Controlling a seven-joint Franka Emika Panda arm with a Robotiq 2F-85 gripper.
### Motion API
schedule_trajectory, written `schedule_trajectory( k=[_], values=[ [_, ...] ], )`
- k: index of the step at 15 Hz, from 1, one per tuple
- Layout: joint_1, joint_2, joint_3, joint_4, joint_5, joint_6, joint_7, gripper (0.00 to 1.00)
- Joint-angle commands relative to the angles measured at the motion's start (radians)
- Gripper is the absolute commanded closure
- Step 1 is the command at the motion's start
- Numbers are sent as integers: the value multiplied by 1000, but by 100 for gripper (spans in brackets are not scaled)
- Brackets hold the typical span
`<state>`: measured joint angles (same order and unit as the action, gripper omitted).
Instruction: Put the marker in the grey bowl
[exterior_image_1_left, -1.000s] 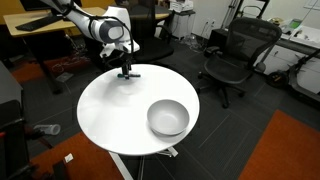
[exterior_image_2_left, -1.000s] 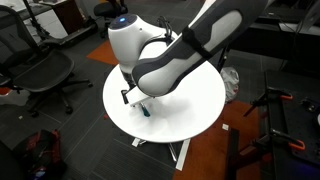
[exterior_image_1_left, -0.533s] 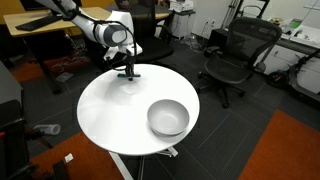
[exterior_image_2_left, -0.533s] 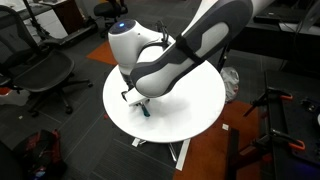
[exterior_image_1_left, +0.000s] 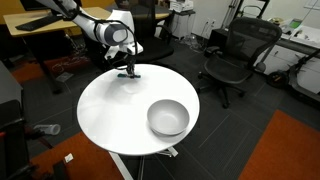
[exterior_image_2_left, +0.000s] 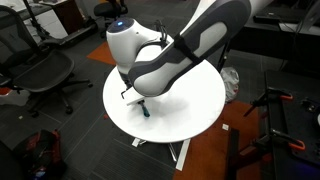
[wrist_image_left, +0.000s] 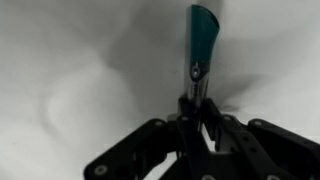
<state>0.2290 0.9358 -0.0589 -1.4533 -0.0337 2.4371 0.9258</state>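
In the wrist view the marker (wrist_image_left: 200, 45), a thin dark stick with a teal-blue end, lies on the white table, its middle between the fingers of my gripper (wrist_image_left: 197, 118). The jaws are shut on it. In an exterior view the gripper (exterior_image_1_left: 128, 71) is down at the table's far edge. In the exterior view from the opposite side the marker's teal tip (exterior_image_2_left: 144, 110) shows just below the arm. The grey bowl (exterior_image_1_left: 168, 118) stands on the near right part of the table, well away from the gripper. The arm hides it from that opposite side.
The round white table (exterior_image_1_left: 110, 110) stands on a pedestal. Black office chairs (exterior_image_1_left: 235, 55) and desks surround it. Another office chair (exterior_image_2_left: 45, 75) is beside the table. An orange carpet patch (exterior_image_1_left: 290, 150) lies on the floor.
The jaws have closed from wide open onto the marker's middle. The arm itself has barely moved.
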Motion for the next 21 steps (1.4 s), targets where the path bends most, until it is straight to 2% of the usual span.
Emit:
schedule_trajectory(
  k=[1,7,15,21],
  values=[
    [-13,-36,2,-28,25,-14,-41,95],
    [-72,-188,17,-190,63,-9,-143,95],
    [-146,-451,-16,-451,82,-7,-273,95],
    [-209,-570,-63,-573,72,1,-330,95]
  ],
)
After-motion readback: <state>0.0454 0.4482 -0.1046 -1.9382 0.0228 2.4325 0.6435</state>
